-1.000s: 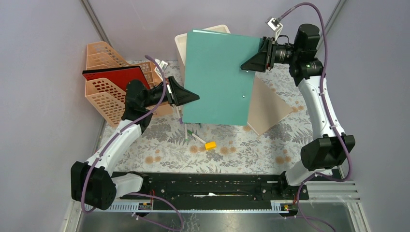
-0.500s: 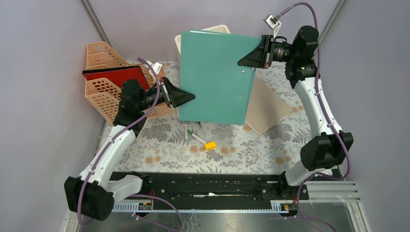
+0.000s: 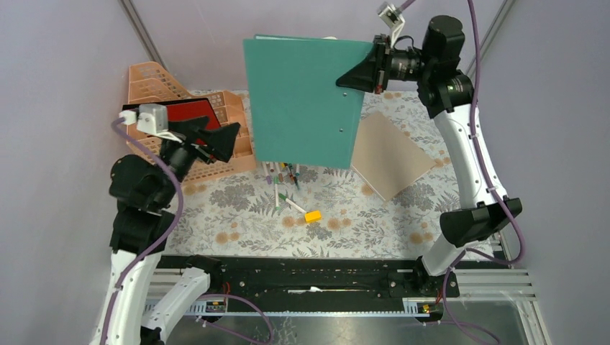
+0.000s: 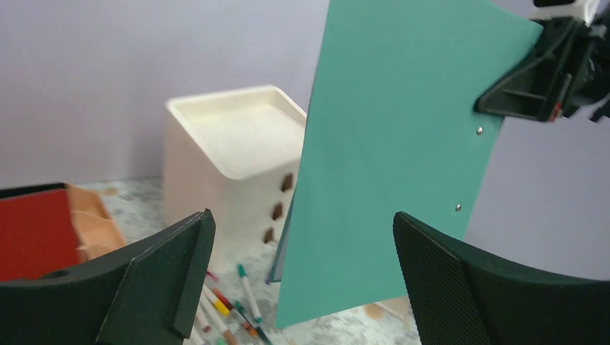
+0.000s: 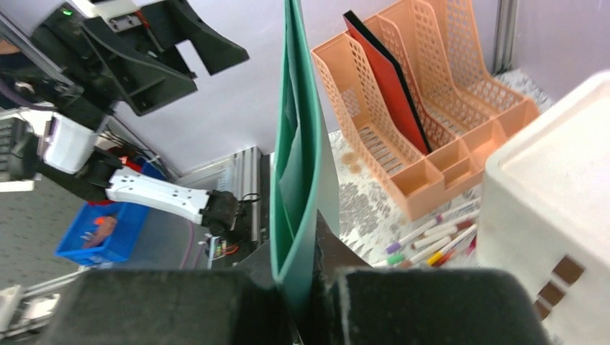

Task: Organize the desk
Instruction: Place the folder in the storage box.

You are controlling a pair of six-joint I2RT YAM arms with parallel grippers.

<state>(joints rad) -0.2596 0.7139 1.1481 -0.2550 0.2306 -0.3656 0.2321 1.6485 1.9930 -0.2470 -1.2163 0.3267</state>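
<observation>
My right pincer [image 3: 344,80] is pinching the one teal folder [image 3: 302,100] upright by its edge. My left pincer [image 3: 224,136] is hanging spread wide, gripping nothing. The desk [image 3: 360,215] is lying below both, bearing one peach rack [image 3: 155,86].

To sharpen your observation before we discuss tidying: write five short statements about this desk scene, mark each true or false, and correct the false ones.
1. The right gripper is clamped on the teal binder, holding it roughly upright over the desk. True.
2. The left gripper grips the teal binder too. False: it is open and apart from it, by the orange file rack.
3. A red folder stands in the orange file rack. True.
4. The markers sit inside the white drawer unit. False: they lie loose on the desk.
5. The yellow block rests on the brown board. False: it lies on the desk, apart from the brown board.
</observation>
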